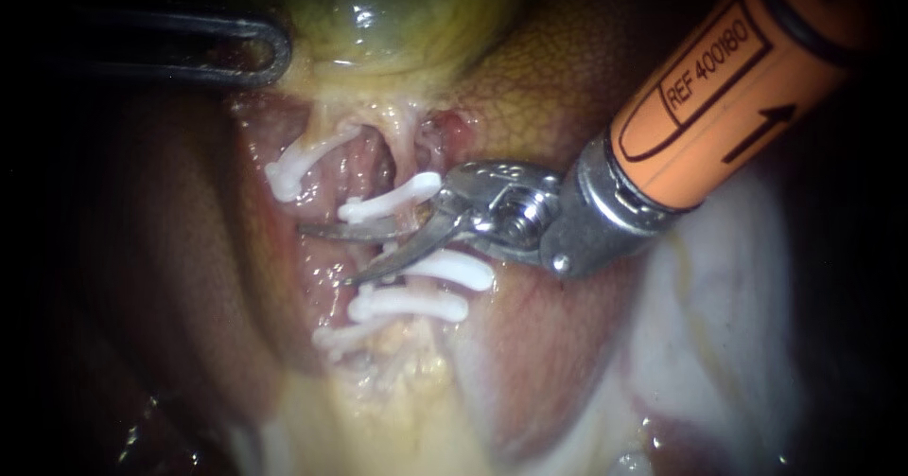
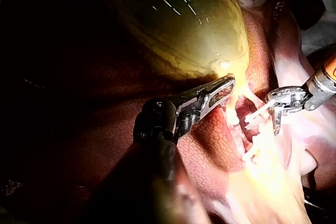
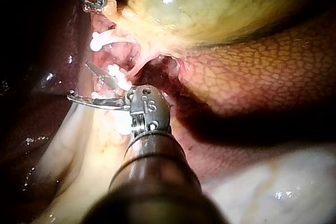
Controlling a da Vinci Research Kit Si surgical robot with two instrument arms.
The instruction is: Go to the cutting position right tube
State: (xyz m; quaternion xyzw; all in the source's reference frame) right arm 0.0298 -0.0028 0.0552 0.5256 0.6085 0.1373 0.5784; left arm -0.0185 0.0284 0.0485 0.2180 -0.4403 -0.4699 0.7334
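While the left instrument [image 1: 260, 52] is clamping the gallbladder [image 1: 397, 12] edge, the right instrument's [image 1: 326, 256] blades are sitting apart, straddling the right tube [image 1: 409, 154] between white clips [image 1: 390, 198]. Pretty cramped there, with open liver [image 1: 530, 343] lying rightward.

Five white clips [image 1: 392, 199], one left instrument [image 1: 270, 52], one right instrument [image 1: 342, 254], one gallbladder [image 1: 397, 12], one liver [image 1: 530, 88]
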